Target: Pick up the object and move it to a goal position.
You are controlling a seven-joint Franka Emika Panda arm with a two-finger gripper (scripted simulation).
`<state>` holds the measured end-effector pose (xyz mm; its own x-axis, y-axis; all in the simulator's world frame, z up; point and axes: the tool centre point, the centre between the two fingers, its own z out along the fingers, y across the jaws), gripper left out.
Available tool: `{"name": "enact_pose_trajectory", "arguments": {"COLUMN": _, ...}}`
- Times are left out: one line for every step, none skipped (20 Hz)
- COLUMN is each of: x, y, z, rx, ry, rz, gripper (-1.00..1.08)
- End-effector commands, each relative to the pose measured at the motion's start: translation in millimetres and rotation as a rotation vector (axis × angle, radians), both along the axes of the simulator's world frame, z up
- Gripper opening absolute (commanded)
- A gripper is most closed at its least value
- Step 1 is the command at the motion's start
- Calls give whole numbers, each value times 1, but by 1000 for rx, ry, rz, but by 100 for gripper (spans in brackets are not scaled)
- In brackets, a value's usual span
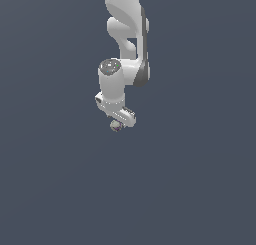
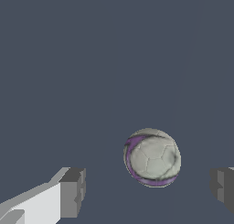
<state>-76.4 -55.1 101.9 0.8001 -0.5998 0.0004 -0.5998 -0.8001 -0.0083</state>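
In the wrist view the tool (image 2: 146, 191) stood with fingers (image 2: 72, 191) apart on either side of the object (image 2: 152, 157), a small ball at lower centre-right, probably light, rigid and roll-prone, best pinched across its widest middle.

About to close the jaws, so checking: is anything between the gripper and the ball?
Nothing visible. In the wrist view the ball sits in the open gap of the gripper, touching neither finger; only bare floor surrounds it.
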Motion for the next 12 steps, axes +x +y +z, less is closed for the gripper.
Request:
{"name": "enact_pose_trajectory", "arguments": {"x": -8, "y": -3, "z": -6, "rx": -2, "ry": 2, "rz": -49, "gripper": 100}}
{"name": "enact_pose_trajectory", "arguments": {"x": -10, "y": -4, "z": -8, "rx": -3, "ry": 3, "rz": -64, "gripper": 100}}
{"name": "enact_pose_trajectory", "arguments": {"x": -12, "y": -5, "z": -10, "rx": -4, "ry": 3, "rz": -77, "gripper": 100}}
{"name": "enact_pose_trajectory", "arguments": {"x": -14, "y": -6, "z": -11, "rx": -4, "ry": 4, "rz": -88, "gripper": 100}}
{"name": "enact_pose_trajectory", "arguments": {"x": -16, "y": -7, "z": -12, "rx": -5, "ry": 5, "rz": -98, "gripper": 100}}
{"name": "enact_pose_trajectory", "arguments": {"x": -17, "y": -7, "z": -13, "rx": -5, "ry": 5, "rz": -105, "gripper": 100}}
{"name": "enact_pose_trajectory", "arguments": {"x": -18, "y": -8, "z": -14, "rx": -6, "ry": 5, "rz": -112, "gripper": 100}}
{"name": "enact_pose_trajectory", "arguments": {"x": -19, "y": -8, "z": -15, "rx": -6, "ry": 6, "rz": -116, "gripper": 100}}
{"name": "enact_pose_trajectory", "arguments": {"x": -20, "y": -8, "z": -15, "rx": -6, "ry": 6, "rz": -119, "gripper": 100}}
{"name": "enact_pose_trajectory", "arguments": {"x": -20, "y": -8, "z": -15, "rx": -6, "ry": 6, "rz": -119, "gripper": 100}}
{"name": "enact_pose_trajectory", "arguments": {"x": -19, "y": -8, "z": -15, "rx": -6, "ry": 6, "rz": -114, "gripper": 100}}
{"name": "enact_pose_trajectory", "arguments": {"x": -19, "y": -8, "z": -15, "rx": -6, "ry": 6, "rz": -114, "gripper": 100}}
